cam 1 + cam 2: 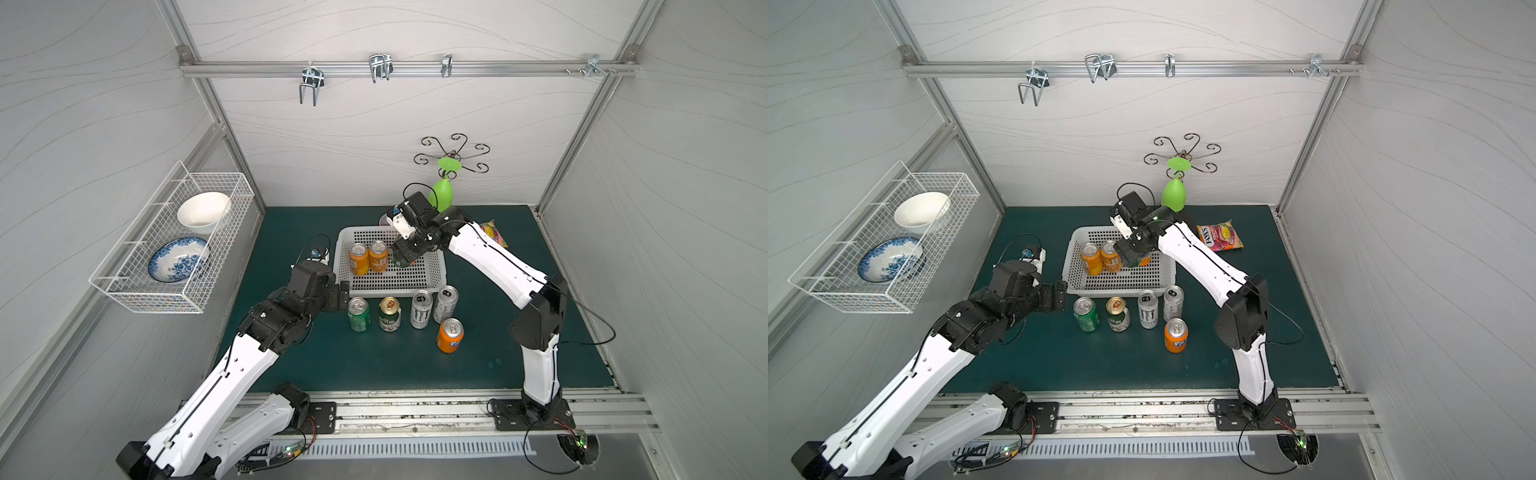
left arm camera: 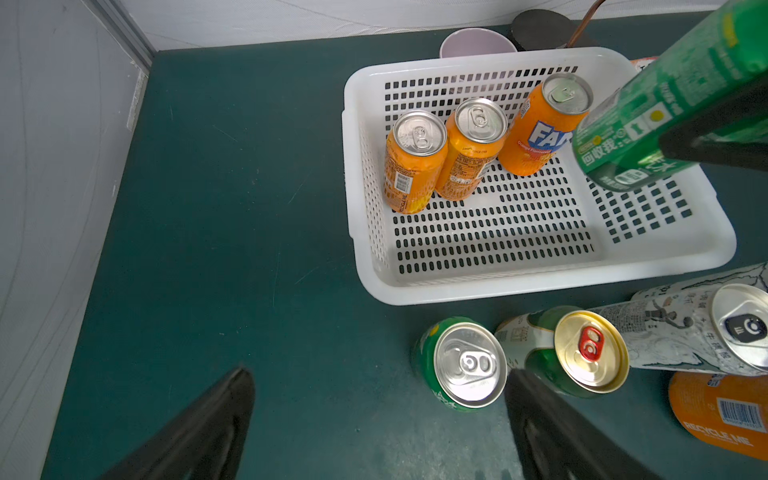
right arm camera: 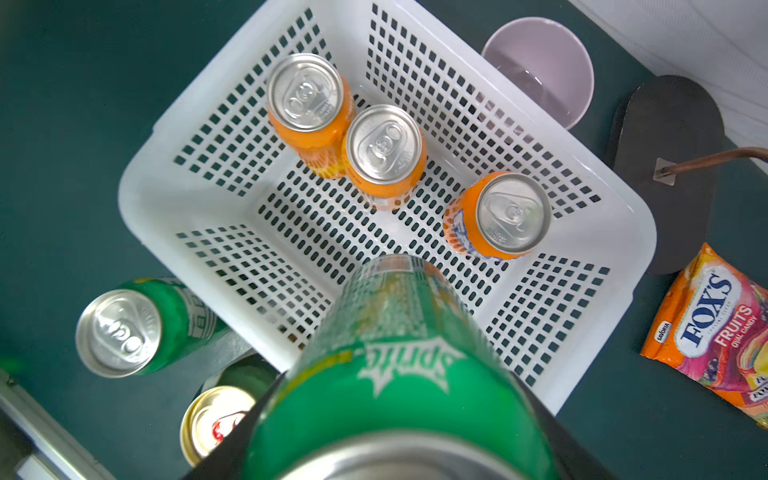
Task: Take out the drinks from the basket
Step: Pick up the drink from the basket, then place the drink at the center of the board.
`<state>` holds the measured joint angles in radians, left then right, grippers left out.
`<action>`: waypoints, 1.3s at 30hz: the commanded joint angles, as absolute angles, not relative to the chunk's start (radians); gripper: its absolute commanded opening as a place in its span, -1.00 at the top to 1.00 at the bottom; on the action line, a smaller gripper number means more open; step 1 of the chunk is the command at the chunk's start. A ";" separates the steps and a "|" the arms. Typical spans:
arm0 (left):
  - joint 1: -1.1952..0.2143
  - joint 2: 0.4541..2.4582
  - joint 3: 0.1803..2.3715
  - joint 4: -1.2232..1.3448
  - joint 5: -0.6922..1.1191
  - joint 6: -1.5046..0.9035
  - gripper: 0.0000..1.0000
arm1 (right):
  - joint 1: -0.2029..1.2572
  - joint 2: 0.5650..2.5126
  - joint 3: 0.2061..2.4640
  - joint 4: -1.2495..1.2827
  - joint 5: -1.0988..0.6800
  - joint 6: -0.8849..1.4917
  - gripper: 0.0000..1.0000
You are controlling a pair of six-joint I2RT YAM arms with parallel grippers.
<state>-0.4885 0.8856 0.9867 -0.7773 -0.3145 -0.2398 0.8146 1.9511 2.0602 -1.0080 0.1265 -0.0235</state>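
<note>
Looking down on the dark green surface (image 1: 374, 365), I count five drinks already out. They stand upright just in front of the white perforated plastic basket (image 1: 390, 294): two taller silver-white cans (image 1: 421, 309) (image 1: 445, 303), a dark green-and-white can with a gold top (image 1: 390, 313), a green aluminium can (image 1: 358, 313) and an orange aluminium can (image 1: 450, 334).

A sixth drink is on its way out, which by my reckoning puts the job a little past halfway. Three orange cans (image 3: 305, 95) (image 3: 384, 145) (image 3: 511, 212) are left upright on the basket floor. Two of them touch near its far left corner, and the third stands apart toward the right.

My right hand (image 1: 405, 257) is clamped on a second green can (image 3: 399, 374), gripping it by the body. The can hangs tilted over the basket's right half and, as far as I can judge, clear of the floor. It has yet to cross the rim.

My left hand (image 2: 380, 376) has its fingers (image 2: 199, 436) spread as wide as they go. It holds nothing and hovers low, just beside the green aluminium can, near the basket's front left corner.
</note>
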 commanded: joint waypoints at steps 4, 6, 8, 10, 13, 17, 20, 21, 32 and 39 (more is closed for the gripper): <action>-0.471 0.890 0.989 -0.737 -0.287 -0.249 -0.97 | 0.888 1.782 2.011 -1.025 0.180 0.011 -0.21; -0.470 0.891 0.988 -0.736 -0.284 -0.250 -0.97 | 0.915 1.741 1.987 -1.032 0.198 0.022 -0.21; -0.469 0.891 0.988 -0.736 -0.280 -0.251 -0.97 | 0.944 1.691 1.950 -1.031 0.211 0.040 -0.21; -0.468 0.891 0.988 -0.736 -0.276 -0.250 -0.97 | 0.970 1.646 1.912 -1.028 0.218 0.062 -0.22; -0.468 0.890 0.988 -0.738 -0.275 -0.249 -0.97 | 1.007 1.575 1.850 -1.026 0.233 0.092 -0.22; -0.467 0.889 0.988 -0.736 -0.271 -0.247 -0.97 | 1.053 1.497 1.772 -1.025 0.270 0.138 -0.22; -0.466 0.893 0.992 -0.736 -0.268 -0.247 -0.97 | 1.080 1.449 1.723 -1.028 0.291 0.170 -0.22; -0.465 0.892 0.993 -0.736 -0.266 -0.247 -0.97 | 1.091 1.437 1.706 -1.031 0.299 0.179 -0.22; -0.462 0.891 0.998 -0.734 -0.261 -0.245 -0.97 | 1.245 1.317 1.551 -1.048 0.383 0.316 -0.22; -0.459 0.884 0.997 -0.736 -0.269 -0.245 -0.97 | 1.312 1.293 1.460 -1.010 0.399 0.384 -0.22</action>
